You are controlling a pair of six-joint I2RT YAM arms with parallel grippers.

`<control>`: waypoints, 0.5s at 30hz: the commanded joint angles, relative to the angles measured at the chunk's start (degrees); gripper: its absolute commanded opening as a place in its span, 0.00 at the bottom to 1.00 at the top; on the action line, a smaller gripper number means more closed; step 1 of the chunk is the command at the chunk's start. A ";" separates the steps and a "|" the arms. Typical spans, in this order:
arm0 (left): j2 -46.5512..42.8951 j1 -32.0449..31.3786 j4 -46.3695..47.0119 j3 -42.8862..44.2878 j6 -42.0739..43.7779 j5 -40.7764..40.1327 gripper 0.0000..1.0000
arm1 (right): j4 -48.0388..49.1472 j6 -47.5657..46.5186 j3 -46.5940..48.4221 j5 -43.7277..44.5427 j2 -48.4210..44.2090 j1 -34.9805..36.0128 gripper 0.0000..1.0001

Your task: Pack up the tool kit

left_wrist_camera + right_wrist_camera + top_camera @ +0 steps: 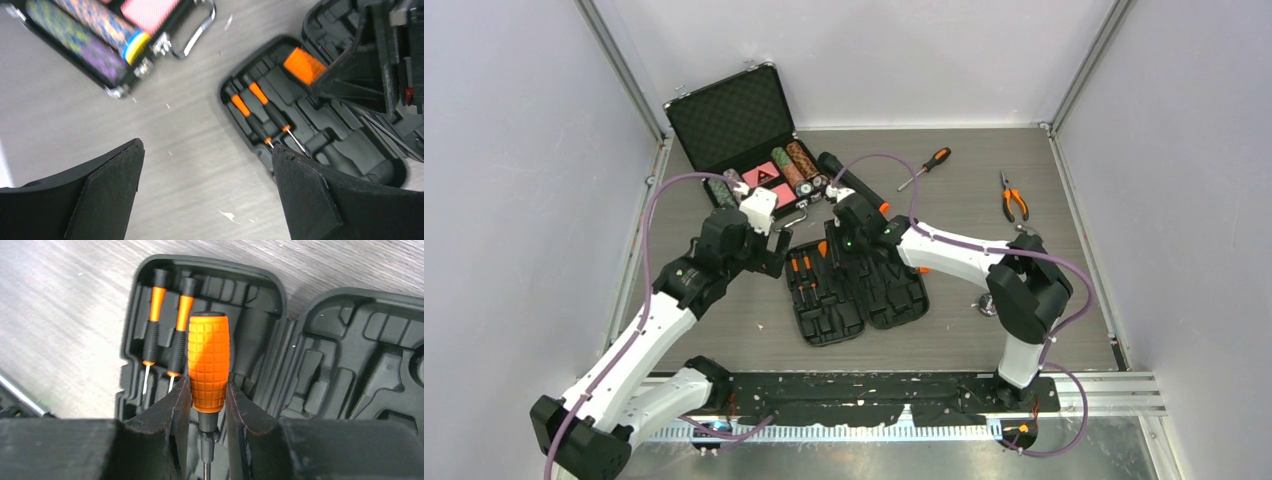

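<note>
The black tool kit case [856,296] lies open at the table's middle, its moulded slots up. Two small orange-and-black screwdrivers [167,337] sit in its left half, also in the left wrist view [257,110]. My right gripper [208,397] is shut on a long-shafted orange-handled driver [208,362] and holds it over the case's left half [150,405]. My left gripper [207,185] is open and empty above bare table just left of the case [345,150]. An orange-and-black screwdriver [926,167] and pliers [1012,196] lie loose at the back right.
An open metal-edged poker chip case [742,135] with chip rolls stands at the back left, close to my left arm. A black flashlight [849,183] lies beside it. Walls enclose the table on three sides.
</note>
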 commanded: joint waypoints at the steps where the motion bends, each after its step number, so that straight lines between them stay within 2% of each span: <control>1: 2.84 2.53 -9.39 1.54 -18.21 3.17 0.99 | 13.77 2.83 -3.14 7.66 0.55 0.64 0.05; 6: 1.62 3.66 -7.67 -2.54 -23.99 7.31 0.99 | 17.12 4.42 -5.12 11.29 2.27 0.79 0.06; 15: -2.24 3.84 -7.03 -3.96 -25.38 5.33 0.99 | 20.55 6.45 -6.82 13.65 4.66 0.75 0.08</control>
